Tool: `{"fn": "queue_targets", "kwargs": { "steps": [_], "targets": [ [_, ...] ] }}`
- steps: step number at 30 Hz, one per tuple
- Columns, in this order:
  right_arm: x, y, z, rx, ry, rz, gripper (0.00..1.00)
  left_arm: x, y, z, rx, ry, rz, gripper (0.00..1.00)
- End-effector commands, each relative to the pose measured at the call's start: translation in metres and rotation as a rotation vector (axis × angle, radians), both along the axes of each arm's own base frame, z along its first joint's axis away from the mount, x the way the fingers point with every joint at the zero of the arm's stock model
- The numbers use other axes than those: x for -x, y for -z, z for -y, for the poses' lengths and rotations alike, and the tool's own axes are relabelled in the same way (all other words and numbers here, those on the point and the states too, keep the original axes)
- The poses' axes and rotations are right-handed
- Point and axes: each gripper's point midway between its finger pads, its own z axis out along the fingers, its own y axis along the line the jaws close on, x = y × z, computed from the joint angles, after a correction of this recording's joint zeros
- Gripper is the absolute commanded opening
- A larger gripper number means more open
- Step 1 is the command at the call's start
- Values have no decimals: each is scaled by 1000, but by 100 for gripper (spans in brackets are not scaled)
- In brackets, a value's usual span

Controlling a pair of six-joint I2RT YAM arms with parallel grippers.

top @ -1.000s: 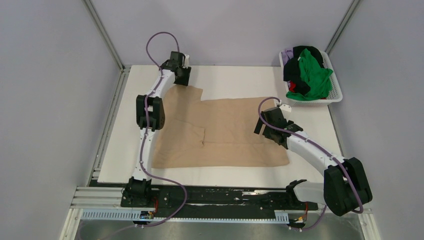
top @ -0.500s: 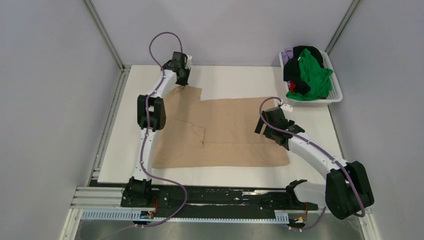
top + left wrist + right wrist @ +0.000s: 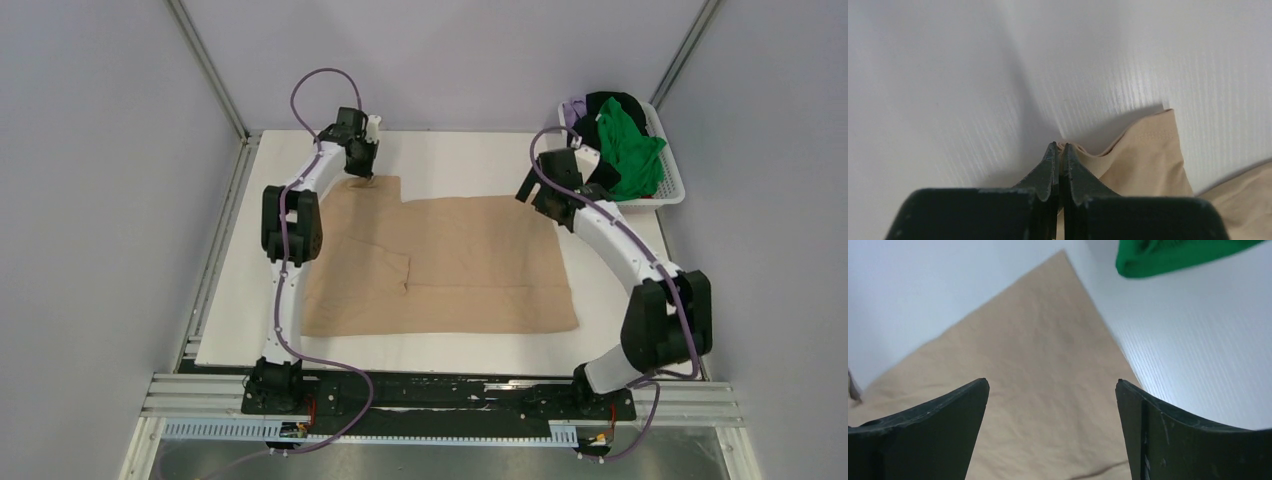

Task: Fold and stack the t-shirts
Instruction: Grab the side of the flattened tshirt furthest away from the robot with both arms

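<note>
tan t-shirt (image 3: 440, 265) lies flat, left of the basket (image 3: 672, 192). left gripper (image 3: 1058, 146) jaws pressed together on a thin bite of the shirt's back-left part: may slip on lift. right gripper (image 3: 1052, 385) jaws spread over the basket-side corner, empty; a lone pull would skew the cloth.

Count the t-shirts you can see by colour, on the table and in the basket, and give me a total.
tan-beige t-shirt: 1, spread on the table
green t-shirt: 1, in the white basket
black t-shirt: 1, in the basket
pale purple t-shirt: 1, in the basket
red t-shirt: 1, in the basket
Total: 5 in view; the heap may hide more.
</note>
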Motion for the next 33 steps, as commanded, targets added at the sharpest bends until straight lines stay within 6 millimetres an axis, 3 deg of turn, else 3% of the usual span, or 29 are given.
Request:
{"fn": "queue_targets", "kwargs": {
  "steps": [1,3,10,15,20,26,33],
  "targets": [
    [-43,3,-6,17,-9,-58,98,-5,-62,15,84,61,129,0],
    [-63,21,-11,59,-39,-128,98,-2,-69,20,112,79,140,0],
    [-132,52,1,157,25,-186,100,6,-81,33,175,149,153,0],
    [-154,79,7,171,44,-213,99,16,-86,40,195,212,158,0],
    [-163,103,19,213,73,-241,97,26,-89,41,193,258,162,0],
    [-155,116,25,237,61,-287,87,48,-105,48,231,329,189,0],
    [-135,114,26,223,67,-312,55,65,-123,54,275,379,241,0]
  ]
}}
